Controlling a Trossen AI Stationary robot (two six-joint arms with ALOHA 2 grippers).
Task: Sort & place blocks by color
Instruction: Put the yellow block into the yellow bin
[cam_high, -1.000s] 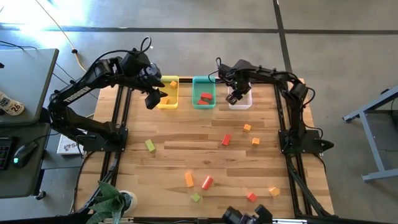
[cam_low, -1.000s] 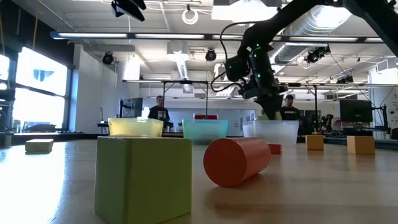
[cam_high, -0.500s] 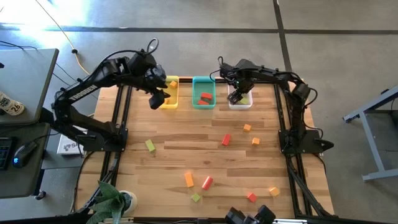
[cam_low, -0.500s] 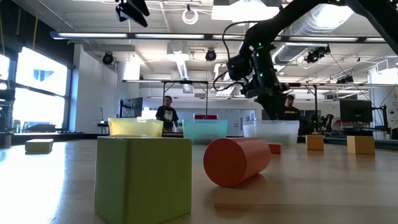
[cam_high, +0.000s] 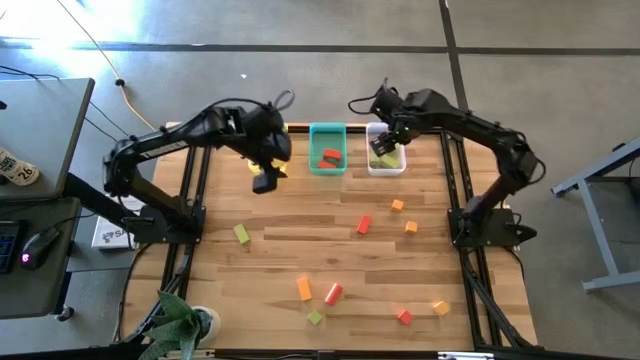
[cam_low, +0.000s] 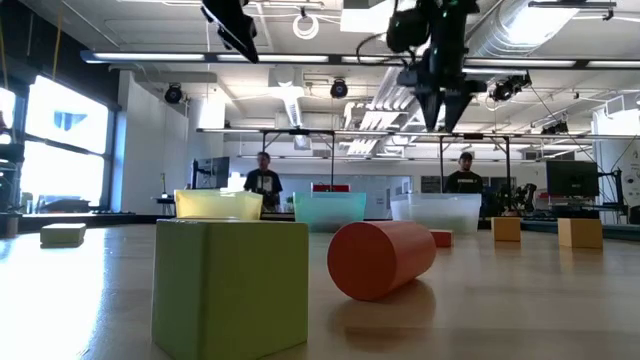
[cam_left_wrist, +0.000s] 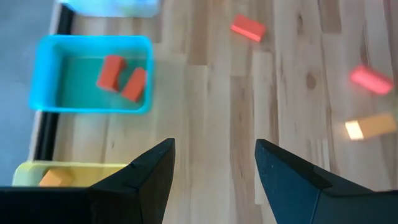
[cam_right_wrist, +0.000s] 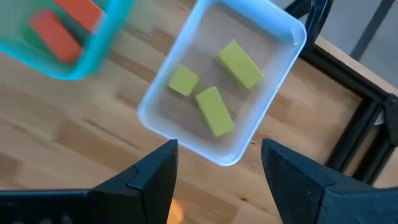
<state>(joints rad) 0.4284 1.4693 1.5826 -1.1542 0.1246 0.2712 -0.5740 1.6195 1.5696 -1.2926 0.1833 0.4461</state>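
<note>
My left gripper (cam_high: 265, 181) (cam_left_wrist: 214, 155) hangs open and empty over bare wood just near of the yellow bin (cam_high: 274, 135). My right gripper (cam_high: 384, 150) (cam_right_wrist: 217, 155) is open and empty, high above the clear bin (cam_right_wrist: 217, 87), its fingers pointing down (cam_low: 440, 100). Three green blocks (cam_right_wrist: 214, 111) lie on the clear bin's floor. The teal bin (cam_high: 327, 148) holds two red blocks (cam_left_wrist: 121, 78); an orange block (cam_left_wrist: 56, 177) lies in the yellow bin. Loose blocks lie on the table: green (cam_high: 241, 233), red (cam_high: 364, 225), orange (cam_high: 397, 205), a red cylinder (cam_high: 333, 293) and others.
The three bins stand in a row at the table's far edge. More blocks lie near the near edge: orange (cam_high: 304, 289), green (cam_high: 314, 317), red (cam_high: 404, 316), orange (cam_high: 440, 307). A plant (cam_high: 180, 325) sits at the near left corner. People stand in the room beyond.
My right gripper has risen straight up from just above the clear bin to well above it. My left gripper has moved from over the yellow bin toward the table's near edge and a little to the right.
</note>
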